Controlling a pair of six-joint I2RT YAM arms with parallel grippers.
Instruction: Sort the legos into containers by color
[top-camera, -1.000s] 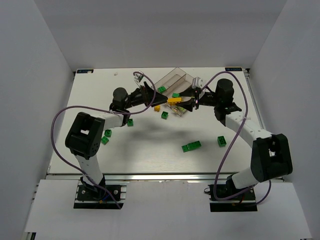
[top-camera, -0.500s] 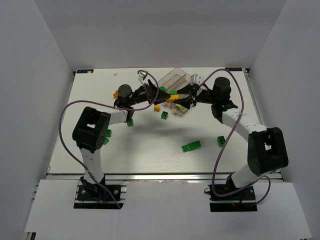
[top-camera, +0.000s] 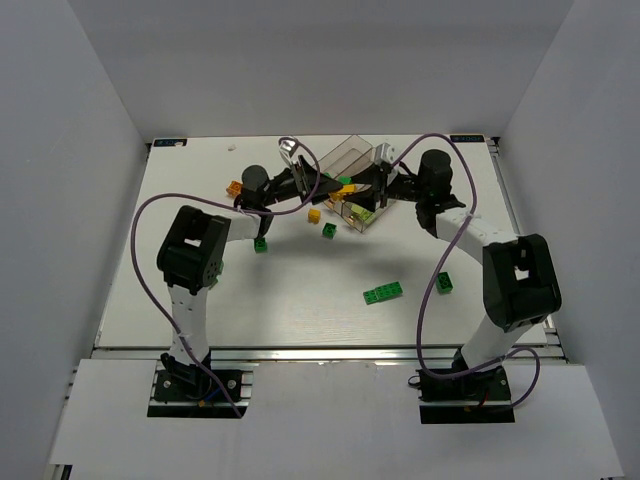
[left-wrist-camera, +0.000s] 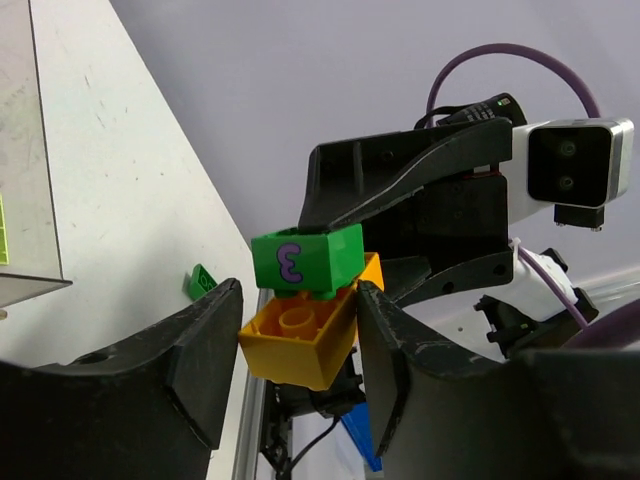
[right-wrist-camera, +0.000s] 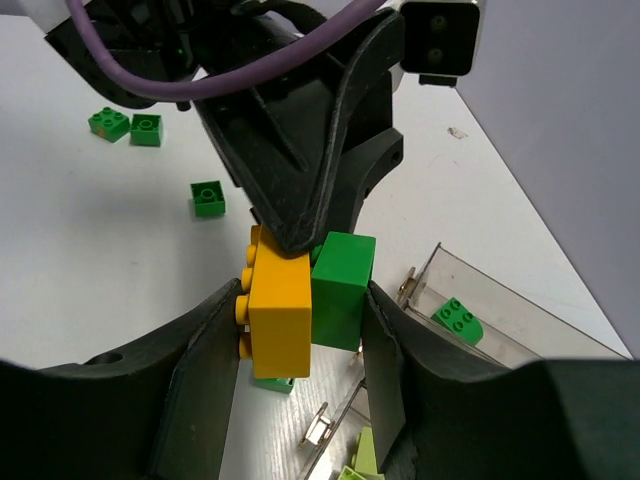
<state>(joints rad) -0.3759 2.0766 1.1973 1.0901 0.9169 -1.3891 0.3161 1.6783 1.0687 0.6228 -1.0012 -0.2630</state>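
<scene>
My two grippers meet tip to tip just above the near end of the clear containers (top-camera: 345, 153). Between them is a long orange brick (right-wrist-camera: 280, 310) with a dark green brick (right-wrist-camera: 340, 290) stuck to its side. My right gripper (right-wrist-camera: 302, 290) is shut on this pair, one finger on each brick. My left gripper (left-wrist-camera: 300, 290) is closing around the end of the orange brick (left-wrist-camera: 300, 345), with the green brick (left-wrist-camera: 305, 258) just above its fingers. In the top view the pair (top-camera: 345, 188) shows between the fingers. One bin holds a green brick (right-wrist-camera: 456, 320), another pale yellow-green ones (right-wrist-camera: 365, 460).
Loose bricks lie on the white table: green ones (top-camera: 329, 231) (top-camera: 260, 244) (top-camera: 444, 284), a green pair (top-camera: 383, 293), and small orange ones (top-camera: 314, 215) (top-camera: 234, 187). The purple cables arch over both arms. White walls close in the table on three sides.
My left gripper has moved right and is closing around the orange brick held by my right gripper. Both grippers have shifted slightly toward the back, over the container's near end.
</scene>
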